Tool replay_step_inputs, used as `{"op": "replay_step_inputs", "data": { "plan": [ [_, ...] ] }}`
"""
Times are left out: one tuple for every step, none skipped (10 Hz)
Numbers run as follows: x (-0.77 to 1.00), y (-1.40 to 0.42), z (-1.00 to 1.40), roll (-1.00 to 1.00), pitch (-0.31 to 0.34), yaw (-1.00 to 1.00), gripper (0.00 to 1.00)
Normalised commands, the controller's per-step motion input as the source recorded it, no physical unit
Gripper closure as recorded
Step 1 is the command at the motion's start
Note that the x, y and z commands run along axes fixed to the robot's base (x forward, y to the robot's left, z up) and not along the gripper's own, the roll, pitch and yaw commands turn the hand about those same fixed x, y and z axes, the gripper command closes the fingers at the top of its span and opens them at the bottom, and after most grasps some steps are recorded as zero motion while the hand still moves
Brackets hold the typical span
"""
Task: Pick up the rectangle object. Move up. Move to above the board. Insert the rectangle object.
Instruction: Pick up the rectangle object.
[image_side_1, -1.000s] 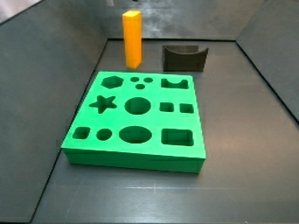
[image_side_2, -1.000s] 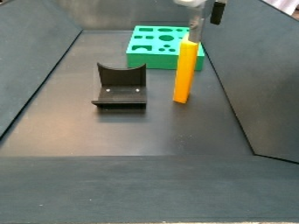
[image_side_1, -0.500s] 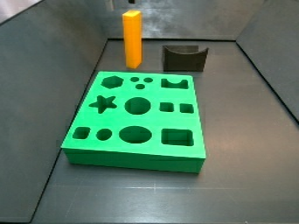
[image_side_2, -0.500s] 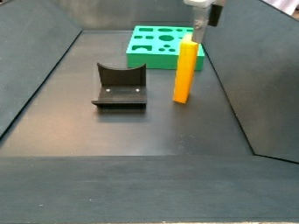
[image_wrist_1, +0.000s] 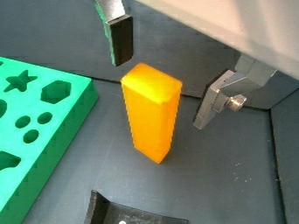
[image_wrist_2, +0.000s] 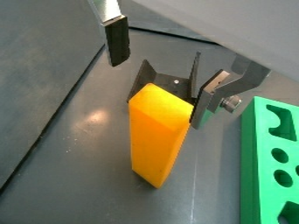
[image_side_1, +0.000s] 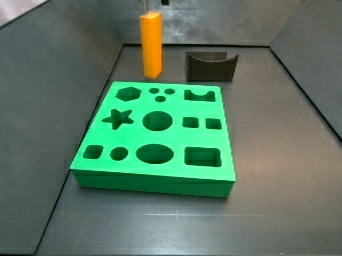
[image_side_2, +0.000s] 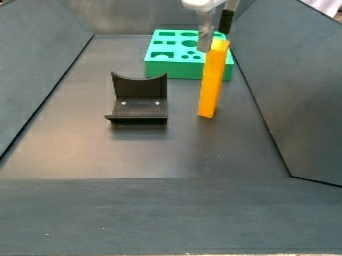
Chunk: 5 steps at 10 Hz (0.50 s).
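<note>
Standing upright on the dark floor at upper centre of a side view, tall orange rectangle object (image_side_1: 152, 45), just behind the green board (image_side_1: 156, 135) and left of the dark grey notched block (image_side_1: 211, 66). Hovering over its top, gripper (image_wrist_1: 167, 63) spread wide, silver fingers (image_wrist_1: 117, 35) flanking the block on either side, not yet touching in both wrist views. Best lowered straight, centred, then closed squarely on the flat faces to avoid tipping.

The tool (image_wrist_1: 163, 66) has flat silver fingers (image_wrist_1: 219, 98) with dark pads (image_wrist_1: 118, 39).
</note>
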Motion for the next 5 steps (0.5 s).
{"op": "replay_step_inputs", "data": {
  "plan": [
    [-0.04, -0.09, -0.27, 0.0, -0.059, 0.45, 0.0],
    [-0.11, -0.03, -0.23, 0.0, -0.066, 0.5, 0.0],
    [0.0, -0.03, -0.19, 0.04, -0.054, 0.51, 0.0],
    [0.0, -0.03, -0.2, 0.01, -0.04, 0.47, 0.0],
    [0.0, 0.0, -0.23, 0.01, -0.046, 0.46, 0.0]
  ]
}}
